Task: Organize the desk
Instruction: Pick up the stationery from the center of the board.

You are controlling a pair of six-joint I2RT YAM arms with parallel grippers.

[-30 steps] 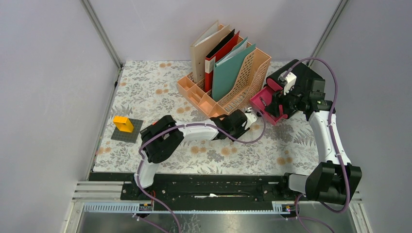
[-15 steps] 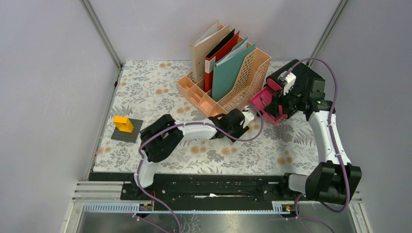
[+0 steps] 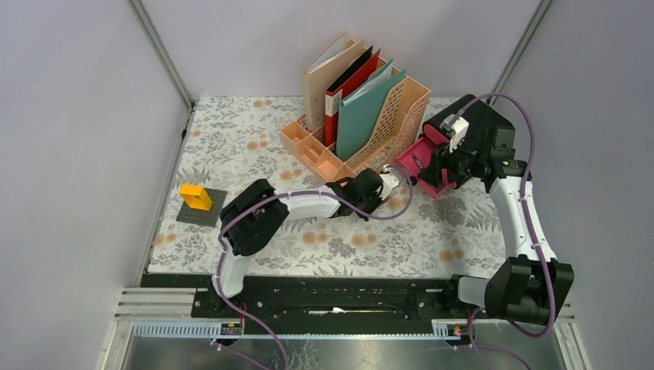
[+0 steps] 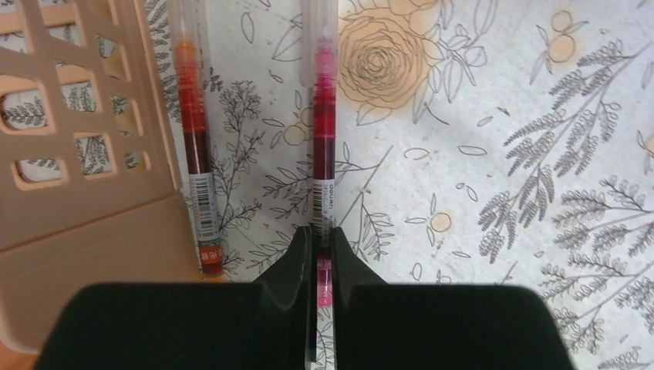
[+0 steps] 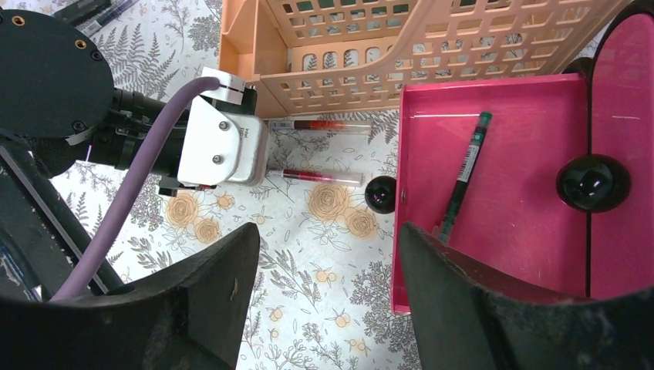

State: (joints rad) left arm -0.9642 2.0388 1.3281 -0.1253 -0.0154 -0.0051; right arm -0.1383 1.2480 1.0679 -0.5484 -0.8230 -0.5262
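Underneath everything lies the desk (image 3: pixel 231 146), its flowered cloth filling the floor between the grey walls, directly below both claws. The left claw (image 4: pixel 320 235) is low over the middle of the desk, just in front of the rack (image 3: pixel 412 104). Its jaws are pinched shut on the near end of a pink pen (image 4: pixel 322 139), which lies flat on the cloth and points away from the claw. An orange pen (image 4: pixel 193 131) lies parallel beside it to the left, apart from it and close against the rack's latticed side.

The right claw (image 5: pixel 325 231) hangs above the desk's far right part with its jaws wide apart and nothing between them. One finger is over bare cloth, the other over the left edge of a pink tray (image 5: pixel 524 216). A green pen (image 5: pixel 463 173) lies slanted inside that tray. The tray sits just right of the rack, and whether the two touch I cannot tell.

The rack stands at the back centre and holds upright folders (image 3: pixel 362 108). Well apart, near the left edge, a yellow block (image 3: pixel 196 196) sits on a grey plate (image 3: pixel 212 212).
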